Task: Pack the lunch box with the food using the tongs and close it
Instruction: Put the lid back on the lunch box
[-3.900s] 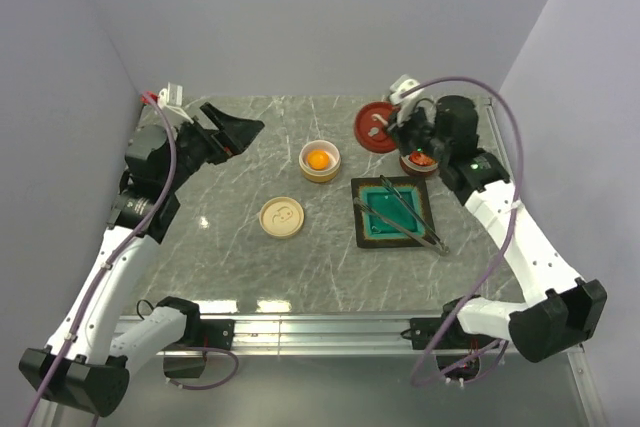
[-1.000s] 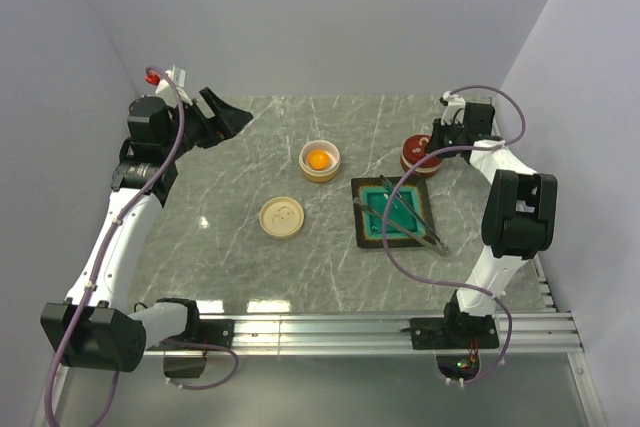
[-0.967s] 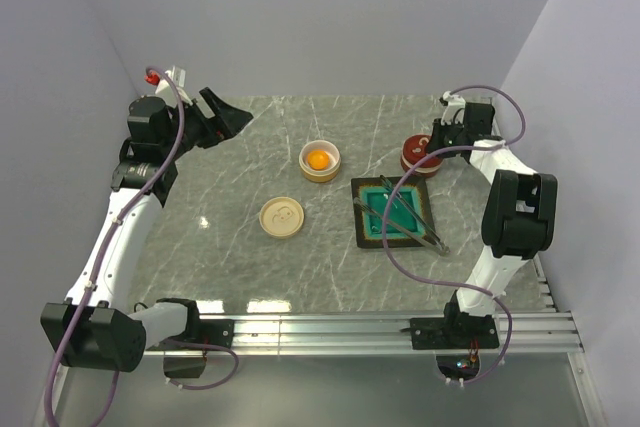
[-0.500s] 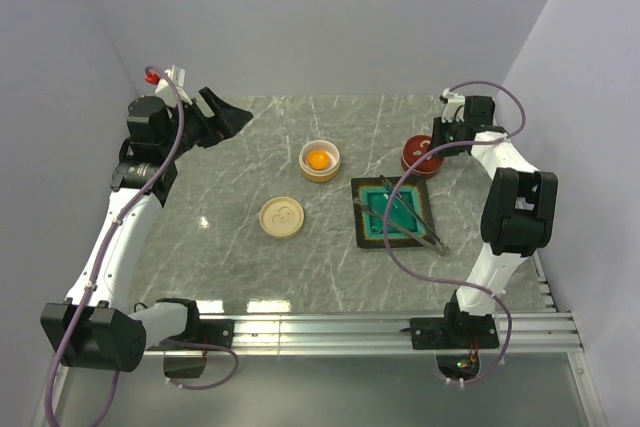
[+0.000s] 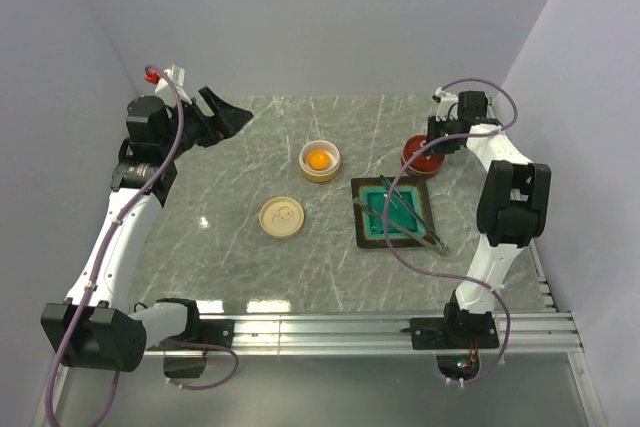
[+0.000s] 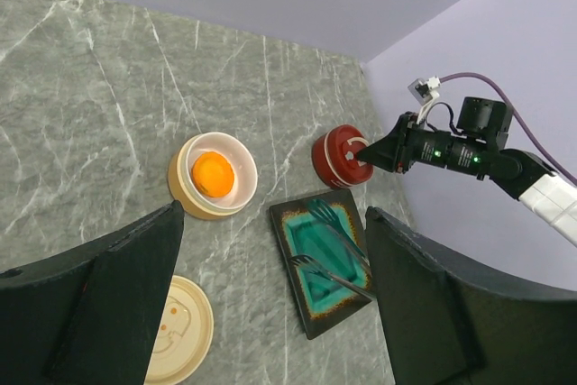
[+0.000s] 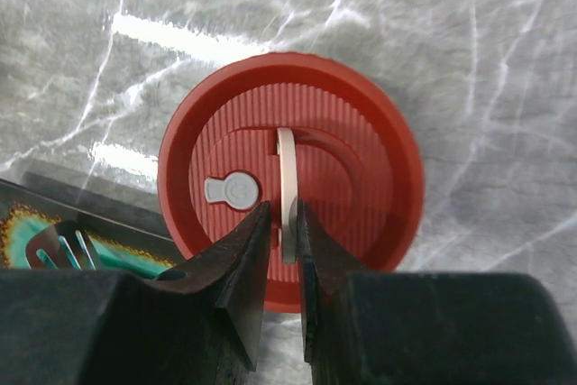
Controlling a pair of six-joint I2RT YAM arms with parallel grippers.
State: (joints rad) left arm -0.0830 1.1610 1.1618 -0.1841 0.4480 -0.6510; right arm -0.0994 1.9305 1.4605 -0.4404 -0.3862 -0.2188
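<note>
The red lunch box (image 5: 418, 152) stands at the far right with its ribbed red lid (image 7: 352, 178) on top, hiding what is inside. My right gripper (image 7: 283, 214) hovers over the lid, its jaws narrowly open on either side of the upright white handle (image 7: 287, 164), with a thin gap on the left. In the top view the right gripper (image 5: 437, 139) is just over the box. The silver tongs (image 5: 412, 214) lie across the teal tray (image 5: 358, 217). An orange round food piece (image 5: 319, 159) sits in a cream bowl. My left gripper (image 5: 235, 117) hangs wide open at the far left, holding nothing.
A cream lid (image 5: 281, 217) lies flat to the left of the tray. The cream bowl (image 6: 185, 205) stands near the table's middle back. The right wall runs close behind the red box. The tongs' tips (image 7: 72, 245) and the tray corner show just left of the box.
The red lid, earlier held off to one side, now sits on the box. In the last second the right jaws closed in on the handle and the wrist drew back slightly. The left arm stayed still.
</note>
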